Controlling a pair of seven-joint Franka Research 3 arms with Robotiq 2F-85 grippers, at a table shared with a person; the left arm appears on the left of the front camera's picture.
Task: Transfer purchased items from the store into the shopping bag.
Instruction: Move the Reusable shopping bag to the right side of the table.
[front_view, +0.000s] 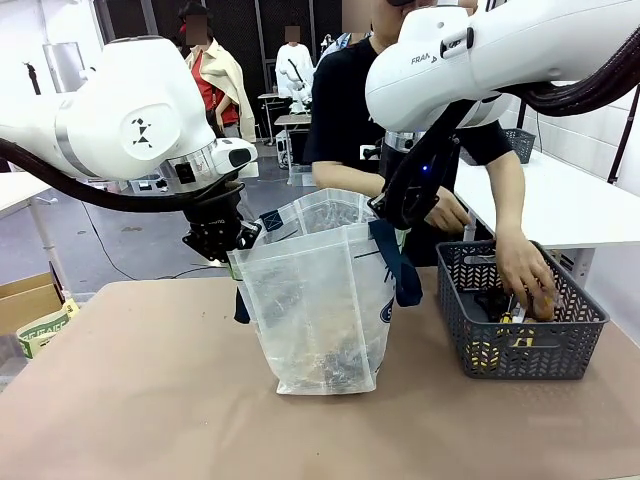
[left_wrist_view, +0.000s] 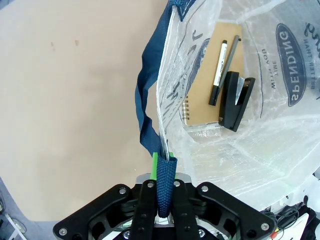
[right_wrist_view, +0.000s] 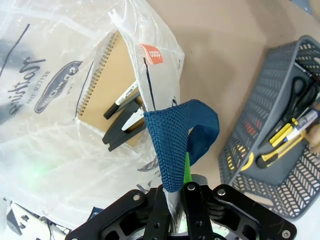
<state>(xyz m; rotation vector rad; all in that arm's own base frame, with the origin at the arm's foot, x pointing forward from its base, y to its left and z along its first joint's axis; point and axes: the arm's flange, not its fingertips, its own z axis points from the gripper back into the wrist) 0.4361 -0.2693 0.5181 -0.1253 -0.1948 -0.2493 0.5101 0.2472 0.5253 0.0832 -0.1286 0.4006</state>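
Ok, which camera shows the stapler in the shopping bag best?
The left wrist view: the stapler lies unobstructed on the notebook. In the right wrist view a shopping bag fold partly covers it; the front view blurs it through plastic.

The shopping bag carries a navy oval logo reading "SPENDING". Smaller navy words stand beside it, among them "WITH YOU" and "TIME". The right arm shows the letters "FRAN". An orange tag on the bag bears white letters too small to read.
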